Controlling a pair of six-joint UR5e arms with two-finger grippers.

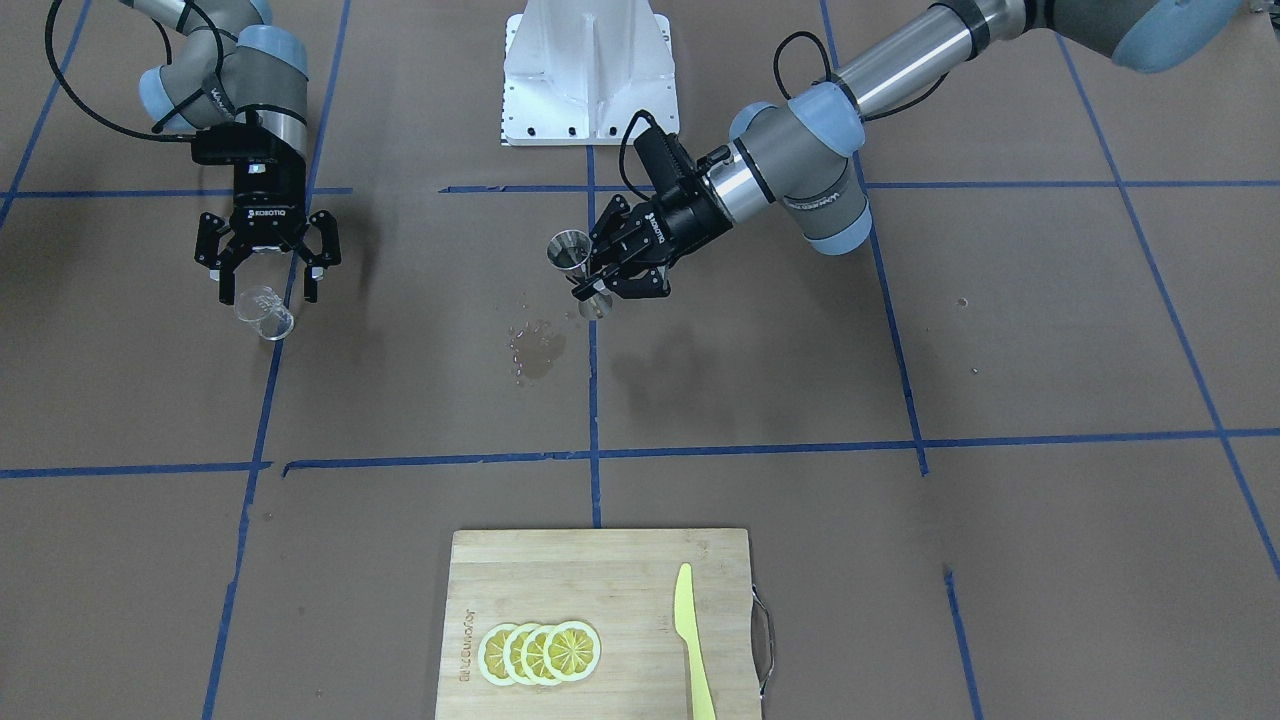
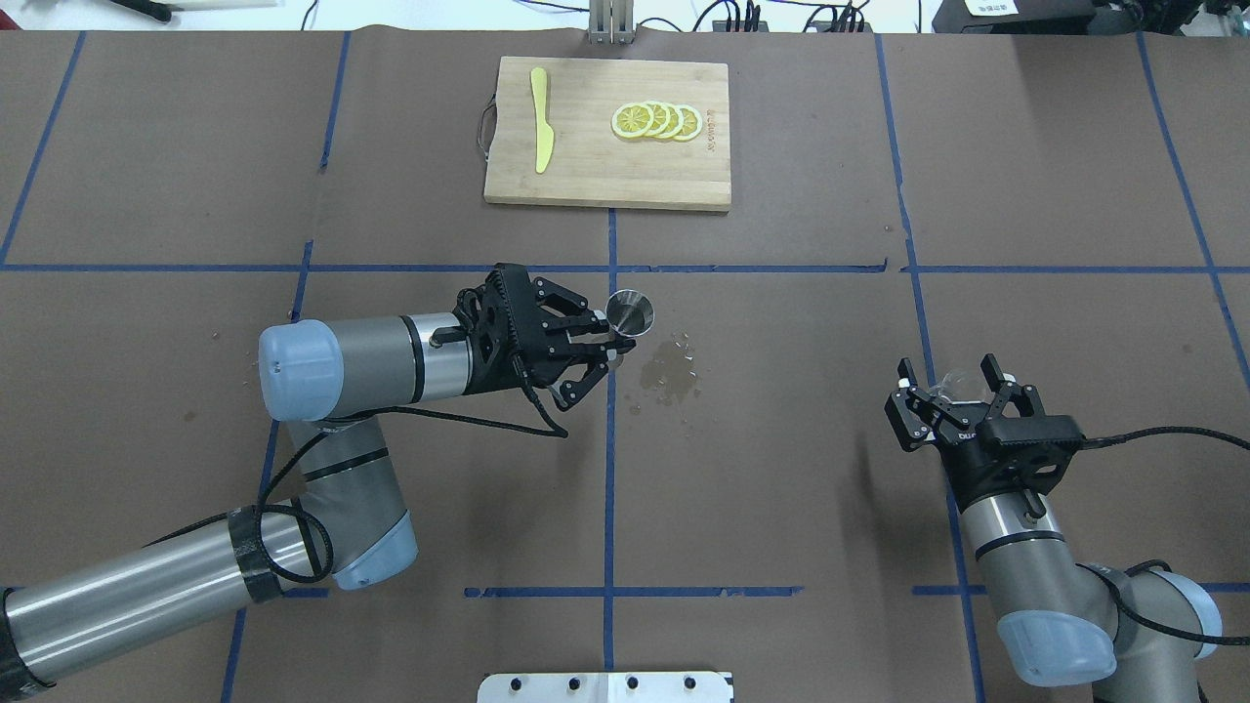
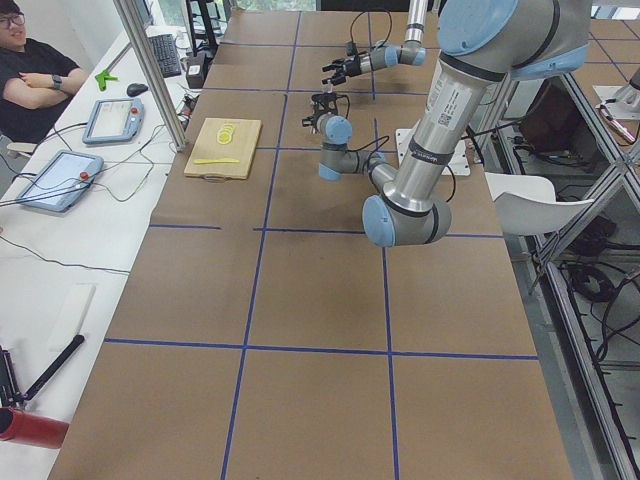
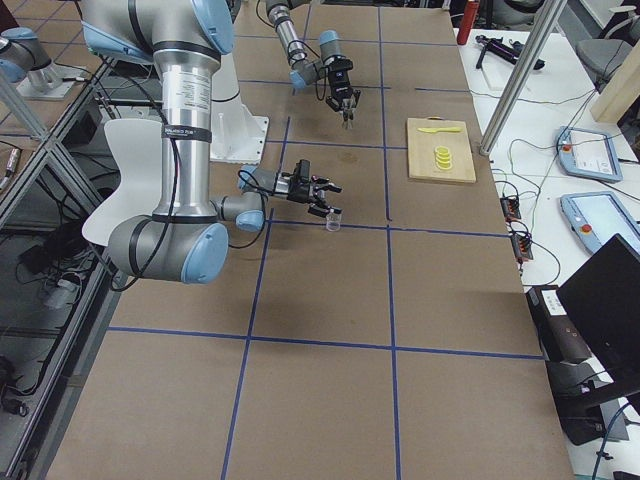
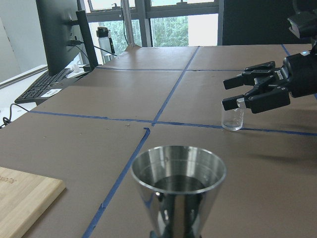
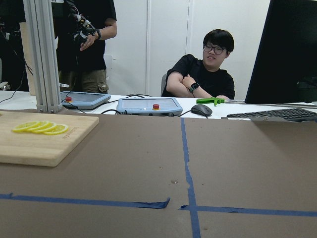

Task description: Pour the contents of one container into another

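Note:
The steel jigger is held upright at its narrow waist by my left gripper, which is shut on it near the table's middle; it also shows in the front view as the jigger. In the left wrist view the jigger fills the foreground, its upper cone dark and reflective inside. The clear glass measuring cup stands on the table at my right side. My right gripper hangs open just over its rim, fingers spread to either side. From the left wrist the cup appears under those black fingers.
A wet spill marks the paper beside the jigger. At the far edge lies a wooden cutting board with lemon slices and a yellow knife. The white robot base plate sits between the arms.

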